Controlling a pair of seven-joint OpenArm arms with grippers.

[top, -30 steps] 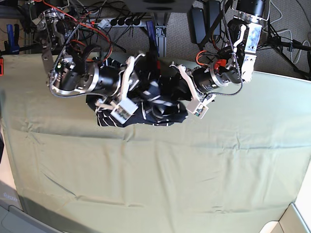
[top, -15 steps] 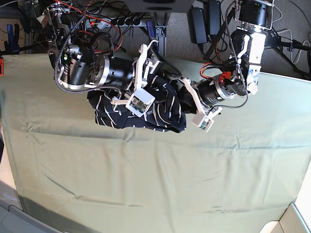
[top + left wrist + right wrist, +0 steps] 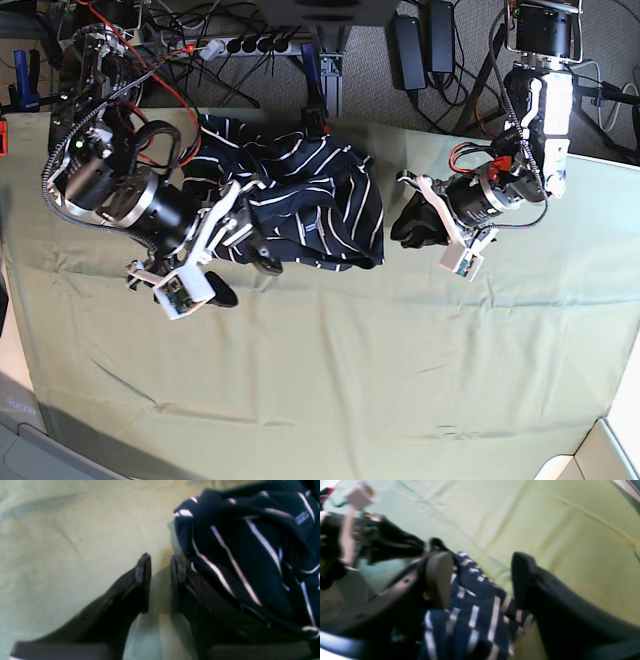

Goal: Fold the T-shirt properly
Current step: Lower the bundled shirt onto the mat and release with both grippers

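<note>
Table under olive-green cloth (image 3: 400, 370) (wrinkled); crumpled striped T-shirt (image 3: 300, 205) lies on it.

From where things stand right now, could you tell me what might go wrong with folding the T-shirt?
1. The T-shirt lies bunched near the far edge of the olive-green cloth; folding it before spreading it would likely trap creases.
2. The right end effector stands open high above the table; closing there may catch nothing.
3. The left end effector sits beside the shirt, low over the cloth, holding nothing; a grasp there may pinch the cloth.
</note>
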